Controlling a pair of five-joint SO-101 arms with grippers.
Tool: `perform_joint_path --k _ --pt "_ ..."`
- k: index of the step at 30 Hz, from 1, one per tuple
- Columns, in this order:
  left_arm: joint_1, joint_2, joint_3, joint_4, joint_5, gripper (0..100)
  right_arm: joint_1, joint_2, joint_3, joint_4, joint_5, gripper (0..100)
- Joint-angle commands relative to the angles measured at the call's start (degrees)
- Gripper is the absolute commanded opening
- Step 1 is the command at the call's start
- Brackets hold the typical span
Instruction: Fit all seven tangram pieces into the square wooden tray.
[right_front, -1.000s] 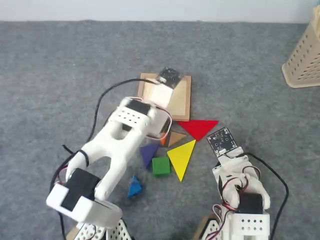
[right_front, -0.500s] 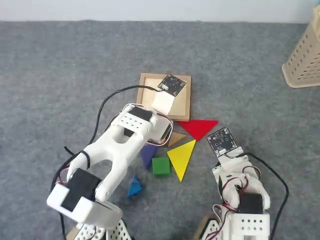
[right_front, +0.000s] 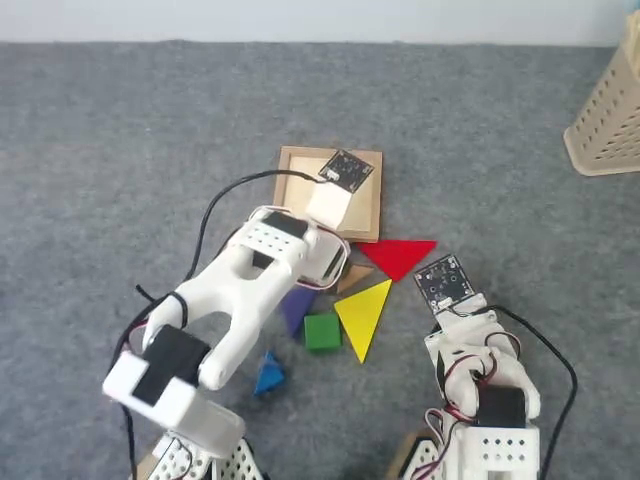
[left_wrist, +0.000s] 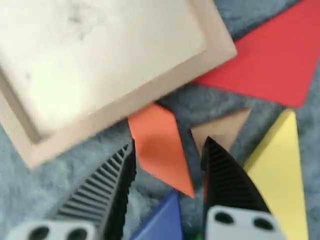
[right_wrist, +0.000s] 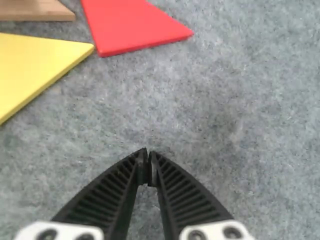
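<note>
Left tool (left_wrist: 169, 150): released, one finger on either side of the orange piece (left_wrist: 159, 150), which lies on the desk (right_front: 120, 120) against the wooden tray (left_wrist: 125, 107) rim. The high view has the arm over that spot.
Tray: mid-desk.
Red triangle (left_wrist: 265, 65), tan triangle (left_wrist: 222, 130), yellow triangle (left_wrist: 277, 170): just beside.
High view adds a green square (right_front: 321, 331) and a blue triangle (right_front: 268, 373), nearer the front edge.
Right tool (right_wrist: 147, 152): clenched, fingertips meeting, over the desk.

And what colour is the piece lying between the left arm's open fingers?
Orange. The piece shows best in the left wrist view.
</note>
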Motion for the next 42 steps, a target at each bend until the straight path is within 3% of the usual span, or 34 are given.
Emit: perform_joint_path --k 1,9,19,25,33,42 --pt "0.4 0.8 -3.0 1.1 -0.2 21 -0.3 -0.5 1.1 0.7 1.0 0.6" --pt "0.3 1.1 -3.0 4.7 -0.2 12 0.0 -0.7 1.1 0.7 1.0 0.6" --pt "-0.2 1.1 -3.0 7.4 1.2 12 4.3 -1.0 1.1 0.7 1.0 0.6" --pt "-0.2 1.8 -3.0 7.9 1.2 18 4.3 -1.0 1.1 0.7 1.0 0.6" --pt "0.2 9.1 -10.2 12.5 1.1 18 4.6 -1.0 1.1 0.7 1.0 0.6" --pt "4.4 7.6 -9.5 12.9 -1.8 1 4.6 -1.0 1.1 0.7 1.0 0.6"
